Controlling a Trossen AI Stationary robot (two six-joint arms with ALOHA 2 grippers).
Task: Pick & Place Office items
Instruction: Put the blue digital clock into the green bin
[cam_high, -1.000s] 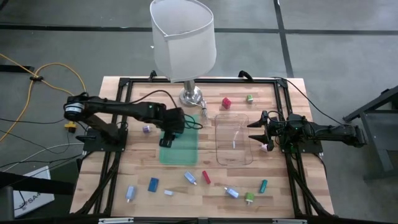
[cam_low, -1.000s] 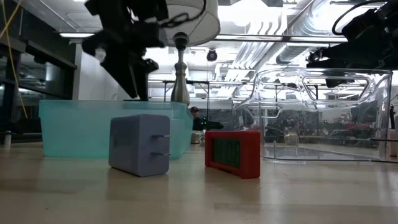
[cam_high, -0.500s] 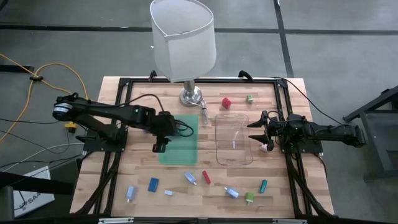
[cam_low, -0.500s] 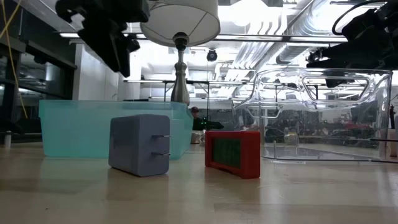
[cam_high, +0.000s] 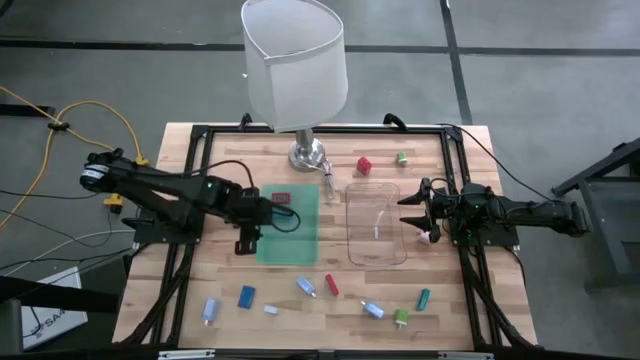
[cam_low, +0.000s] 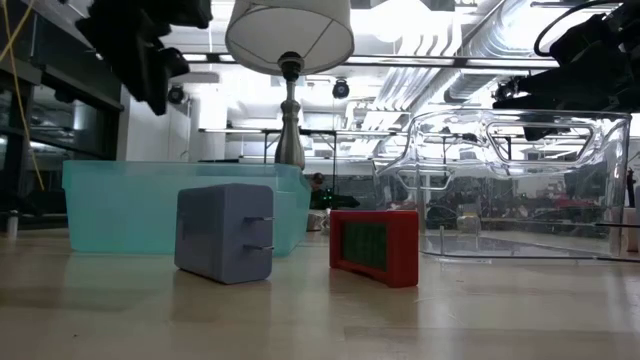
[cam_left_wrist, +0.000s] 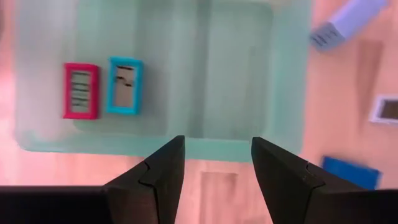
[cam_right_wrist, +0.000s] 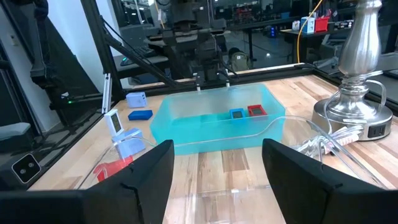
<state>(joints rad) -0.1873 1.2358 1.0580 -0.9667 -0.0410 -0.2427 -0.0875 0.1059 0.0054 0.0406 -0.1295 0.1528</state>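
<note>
The office items lie scattered. A red piece (cam_left_wrist: 81, 90) and a blue piece (cam_left_wrist: 126, 86) lie flat on the floor of the teal tray (cam_high: 290, 235). A red cube (cam_high: 364, 165) and a green piece (cam_high: 401, 158) sit on the wood near the far edge. Several more lie near the front edge, among them a blue one (cam_high: 246, 296), a grey-blue plug (cam_low: 225, 232) and a red flat piece (cam_low: 375, 245). My left gripper (cam_left_wrist: 214, 162) hangs open above the teal tray's left rim (cam_high: 245, 240), holding nothing. My right gripper (cam_high: 404, 211) rests open beside the clear tray (cam_high: 375, 240).
A lamp (cam_high: 308, 155) with a white shade stands at the far edge, right behind the teal tray. A black frame (cam_high: 200, 135) runs around the wooden table. Bare wood lies between the trays and the row of pieces at the front.
My left gripper has drawn back from over the teal tray toward the table's left edge, rising a little and rolling about its own axis, its fingers open throughout. The red piece in the tray, covered by the arm before, now shows.
</note>
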